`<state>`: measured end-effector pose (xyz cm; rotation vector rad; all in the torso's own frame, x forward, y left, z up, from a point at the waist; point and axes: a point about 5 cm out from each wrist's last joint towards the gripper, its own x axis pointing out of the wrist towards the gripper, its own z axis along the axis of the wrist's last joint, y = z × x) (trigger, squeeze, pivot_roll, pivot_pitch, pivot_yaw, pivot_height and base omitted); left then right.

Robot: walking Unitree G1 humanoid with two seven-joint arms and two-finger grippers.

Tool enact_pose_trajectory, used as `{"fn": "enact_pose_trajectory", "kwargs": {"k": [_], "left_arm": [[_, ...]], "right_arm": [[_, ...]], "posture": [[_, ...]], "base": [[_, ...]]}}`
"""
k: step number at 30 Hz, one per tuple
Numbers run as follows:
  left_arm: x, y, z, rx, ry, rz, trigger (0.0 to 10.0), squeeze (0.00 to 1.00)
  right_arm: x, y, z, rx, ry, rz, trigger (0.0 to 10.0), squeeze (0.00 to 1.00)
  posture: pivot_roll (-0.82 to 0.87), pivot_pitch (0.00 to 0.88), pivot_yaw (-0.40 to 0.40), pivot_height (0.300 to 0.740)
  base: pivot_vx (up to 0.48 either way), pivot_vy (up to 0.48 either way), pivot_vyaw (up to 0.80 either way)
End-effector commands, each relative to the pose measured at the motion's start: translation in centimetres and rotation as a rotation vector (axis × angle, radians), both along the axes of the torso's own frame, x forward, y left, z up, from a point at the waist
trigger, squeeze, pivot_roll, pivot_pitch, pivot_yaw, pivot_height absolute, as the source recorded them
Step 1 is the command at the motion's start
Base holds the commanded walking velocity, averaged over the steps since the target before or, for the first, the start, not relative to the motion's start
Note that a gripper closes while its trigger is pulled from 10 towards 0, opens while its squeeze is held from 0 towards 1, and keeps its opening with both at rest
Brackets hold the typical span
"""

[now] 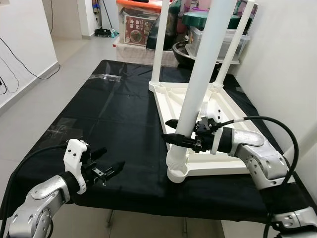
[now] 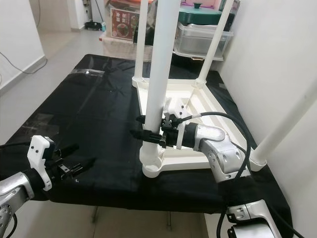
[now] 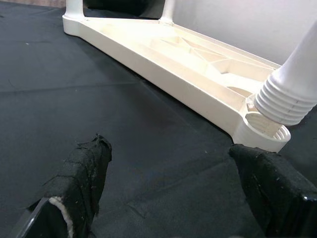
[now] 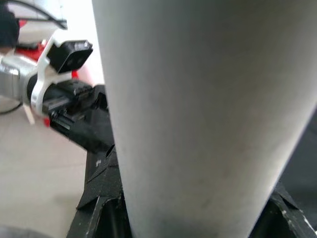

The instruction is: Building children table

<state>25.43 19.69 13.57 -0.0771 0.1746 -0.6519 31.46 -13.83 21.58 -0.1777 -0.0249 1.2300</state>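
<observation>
A white children's table top (image 1: 225, 106) lies upside down on the black-covered table (image 1: 119, 109). Two white legs stand in its far corners. A third leg (image 1: 198, 74) is held tilted just above the near left corner socket (image 1: 177, 171), its ribbed end (image 3: 285, 99) at the socket. My right gripper (image 1: 173, 131) is shut on this leg low down, one finger on each side, and the leg (image 4: 198, 99) looms close between them. My left gripper (image 1: 110, 167) hovers open over the cloth near the front left edge, its fingers (image 3: 81, 173) wide apart and holding nothing.
A fourth leg (image 2: 287, 124) rises at the near right corner beside the white wall (image 1: 287, 49). Storage boxes (image 1: 141, 22) and pots (image 2: 200, 15) crowd the floor beyond the table's far end. Bare cloth lies left of the table top. Tiled floor (image 1: 29, 99) lies to the left.
</observation>
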Motion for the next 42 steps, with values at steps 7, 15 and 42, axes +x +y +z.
{"fn": "enact_pose_trajectory", "kwargs": {"k": [7, 15, 42], "left_arm": [[-0.4, -0.4, 0.1, -0.009, 0.004, -0.019, 10.0, 0.00], [-0.6, -0.3, 0.1, -0.018, 0.004, -0.010, 10.0, 0.00], [-0.5, -0.2, 0.3, -0.040, 0.005, 0.005, 10.0, 0.00]], "right_arm": [[0.6, 0.1, -0.2, -0.092, -0.046, 0.040, 0.0, 0.00], [0.4, 0.7, -1.1, -0.155, -0.071, 0.093, 0.0, 0.00], [-0.3, 1.5, -2.5, -0.149, -0.064, 0.133, 0.0, 0.00]], "posture": [[0.16, 0.000, -0.136, 0.740], [0.16, 0.000, -0.143, 0.740], [0.16, 0.000, -0.141, 0.740]], "base": [[0.000, 0.000, 0.00], [0.000, 0.000, 0.00], [0.000, 0.000, 0.00]]}}
